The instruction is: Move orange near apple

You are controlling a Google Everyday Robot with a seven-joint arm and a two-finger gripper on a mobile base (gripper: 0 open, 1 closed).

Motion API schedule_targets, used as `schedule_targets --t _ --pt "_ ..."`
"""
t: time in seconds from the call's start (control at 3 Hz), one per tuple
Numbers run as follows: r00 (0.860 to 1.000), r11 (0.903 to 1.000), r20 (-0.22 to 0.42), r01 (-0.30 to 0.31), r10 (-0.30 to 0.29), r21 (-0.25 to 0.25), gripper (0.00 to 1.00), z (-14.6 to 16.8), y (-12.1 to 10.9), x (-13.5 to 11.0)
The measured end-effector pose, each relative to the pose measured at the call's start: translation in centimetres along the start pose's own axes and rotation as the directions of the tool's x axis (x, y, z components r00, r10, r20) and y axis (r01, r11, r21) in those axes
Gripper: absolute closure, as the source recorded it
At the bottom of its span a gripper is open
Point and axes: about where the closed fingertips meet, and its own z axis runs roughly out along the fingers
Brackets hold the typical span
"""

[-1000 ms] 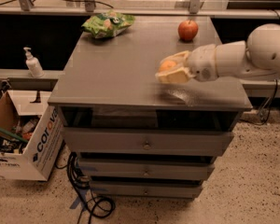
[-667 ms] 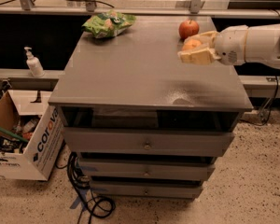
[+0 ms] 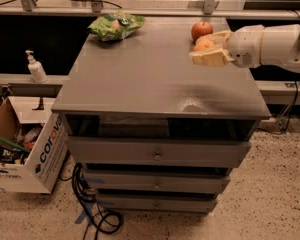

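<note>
A red apple (image 3: 202, 30) stands on the far right part of the grey cabinet top (image 3: 140, 74). My gripper (image 3: 208, 48) reaches in from the right on a white arm and is shut on the light-orange orange (image 3: 204, 45). The orange sits between the cream-coloured fingers (image 3: 210, 58), just in front of the apple and close to it. I cannot tell whether the orange touches the cabinet top or hangs just above it.
A green snack bag (image 3: 116, 25) lies at the far left of the cabinet top. A soap dispenser (image 3: 36, 68) stands on a ledge to the left. A cardboard box (image 3: 27, 149) sits on the floor at left, with cables (image 3: 92, 211) beneath the drawers.
My gripper has carried the orange from the middle right of the cabinet top toward the far right, next to the apple. Between the last two frames it barely moved.
</note>
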Motion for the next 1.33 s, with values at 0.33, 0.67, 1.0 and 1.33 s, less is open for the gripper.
schedule_targets --t 0.33,0.67,1.0,1.33 --pt "0.999 0.9985 0.014 0.042 -0.043 0.034 1.00 1.4 -3.0 -0.7" --pt "0.996 0.9941 0.046 0.068 -0.072 0.085 1.00 3.0 -7.2 -2.3" --pt "0.995 0.9861 0.062 0.074 -0.084 0.149 1.00 4.2 -11.4 -3.0" --pt "0.995 0.9715 0.048 0.070 -0.083 0.226 1.00 4.2 -14.7 -1.7"
